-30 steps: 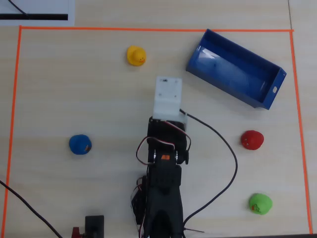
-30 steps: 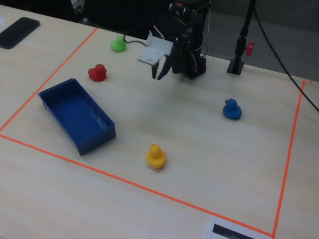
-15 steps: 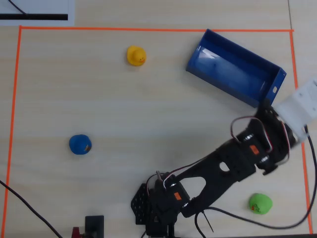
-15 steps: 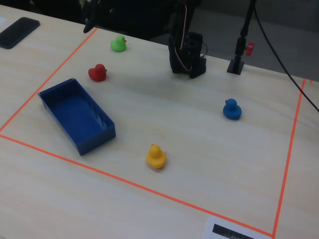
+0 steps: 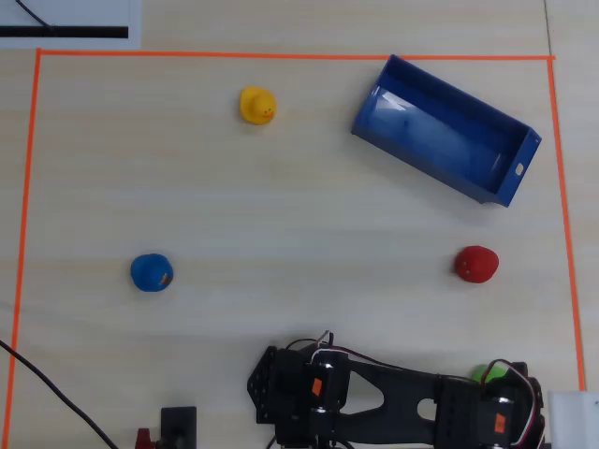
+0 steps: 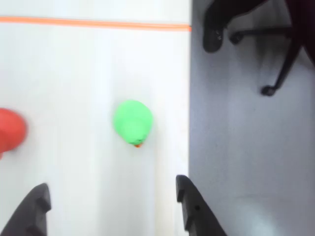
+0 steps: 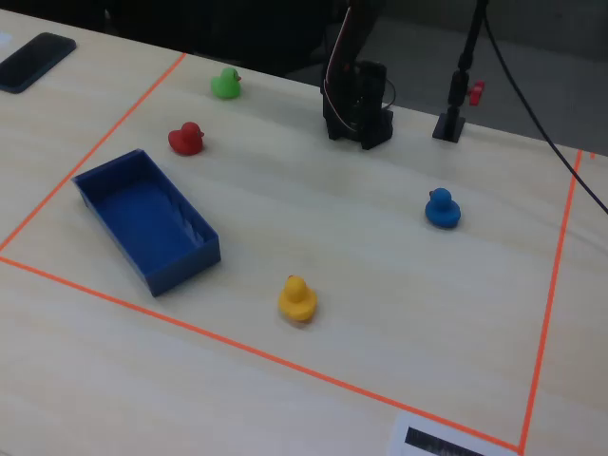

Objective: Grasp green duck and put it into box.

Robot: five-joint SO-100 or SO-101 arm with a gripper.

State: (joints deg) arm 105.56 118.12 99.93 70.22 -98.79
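Gripper (image 6: 110,206): jaws spread wide, empty, above table. Green duck (image 6: 132,122): on table ahead of jaws in wrist view, untouched; red duck (image 6: 10,130) left. Box (image 7: 144,218): well apart, empty.

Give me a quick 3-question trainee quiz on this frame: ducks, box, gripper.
1. True or false: the green duck is already in the box.
2. In the fixed view, which duck sits nearest the green duck? A) the yellow duck B) the red duck C) the blue duck
3. Fill in: in the wrist view the gripper is ____, with the green duck lying ahead of the gap between its fingers.

Key
1. False: it lies on the table near the tape line, and the box is empty.
2. B
3. open
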